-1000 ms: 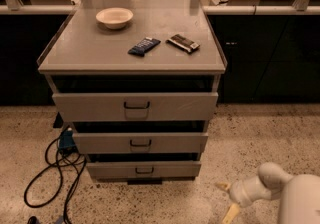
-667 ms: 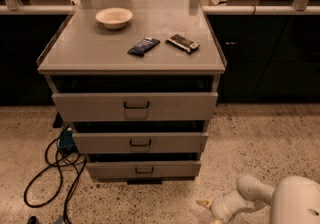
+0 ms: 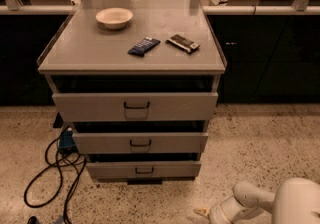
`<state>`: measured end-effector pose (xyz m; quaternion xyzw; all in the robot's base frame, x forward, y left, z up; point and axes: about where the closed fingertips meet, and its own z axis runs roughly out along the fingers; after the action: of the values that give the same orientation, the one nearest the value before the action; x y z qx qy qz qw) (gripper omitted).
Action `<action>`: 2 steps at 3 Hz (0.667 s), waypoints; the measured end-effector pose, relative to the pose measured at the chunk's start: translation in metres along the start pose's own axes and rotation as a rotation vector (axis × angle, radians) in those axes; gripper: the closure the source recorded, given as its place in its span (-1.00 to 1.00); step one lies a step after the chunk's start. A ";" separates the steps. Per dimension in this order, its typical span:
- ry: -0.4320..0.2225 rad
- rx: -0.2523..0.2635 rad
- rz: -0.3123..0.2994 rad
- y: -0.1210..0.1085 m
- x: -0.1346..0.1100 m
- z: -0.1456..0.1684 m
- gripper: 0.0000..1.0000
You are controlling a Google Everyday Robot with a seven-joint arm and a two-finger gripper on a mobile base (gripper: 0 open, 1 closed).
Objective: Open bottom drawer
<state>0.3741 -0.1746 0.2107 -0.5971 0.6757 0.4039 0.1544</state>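
The bottom drawer is the lowest and shallowest grey front of the cabinet, with a small dark wire handle at its centre. It sits about flush with the two fronts above it. My gripper is low at the bottom edge of the view, near the floor, to the right of and below the bottom drawer and apart from it. The white arm comes in from the bottom right corner.
The middle drawer and the tall top drawer are above. On the cabinet top lie a white bowl, a dark blue packet and a brown packet. Black cables lie on the floor at the left. Dark cabinets stand behind.
My arm has moved left and down along the floor, bringing the gripper closer to the cabinet's base. The drawers have not moved.
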 end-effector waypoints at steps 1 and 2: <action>0.013 0.090 -0.081 -0.015 0.007 0.005 -1.00; 0.013 0.275 -0.172 -0.045 -0.003 0.002 -1.00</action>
<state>0.4159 -0.1693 0.1953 -0.6283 0.6721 0.2890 0.2645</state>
